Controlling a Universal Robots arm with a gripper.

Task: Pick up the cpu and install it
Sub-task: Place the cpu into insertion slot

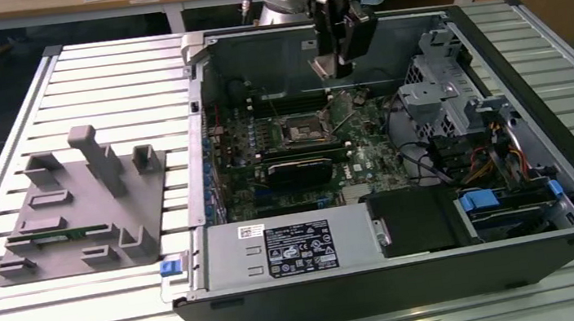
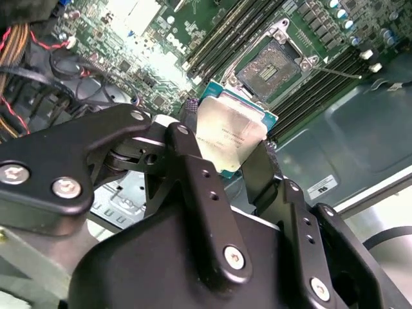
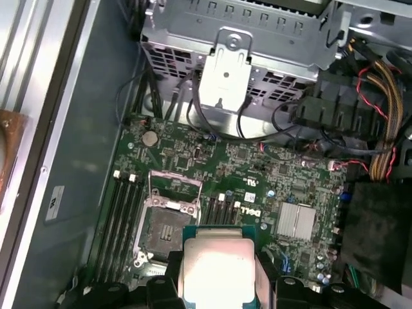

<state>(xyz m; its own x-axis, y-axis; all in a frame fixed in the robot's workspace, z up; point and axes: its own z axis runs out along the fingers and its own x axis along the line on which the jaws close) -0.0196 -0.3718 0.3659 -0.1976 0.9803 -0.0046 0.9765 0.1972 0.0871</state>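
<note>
Cpu (image 2: pixel 230 135): flat square, pale silvery lid, green edge showing. Tool (image 1: pixel 336 62) is clamped on its two sides and holds it above the motherboard (image 3: pixel 257 167), near the socket (image 2: pixel 270 67), inside the open computer case (image 1: pixel 391 295). Case lies on a slatted metal bench (image 1: pixel 89 70). Grey holder (image 1: pixel 80 210) at the exterior view's left. Wooden desks (image 1: pixel 49 5) at the far side.

Silvery-topped, green-edged cpu (image 2: pixel 230 134); black fingers (image 2: pixel 193 174); green motherboard (image 3: pixel 257 167); grey holder (image 1: pixel 74 211)
</note>
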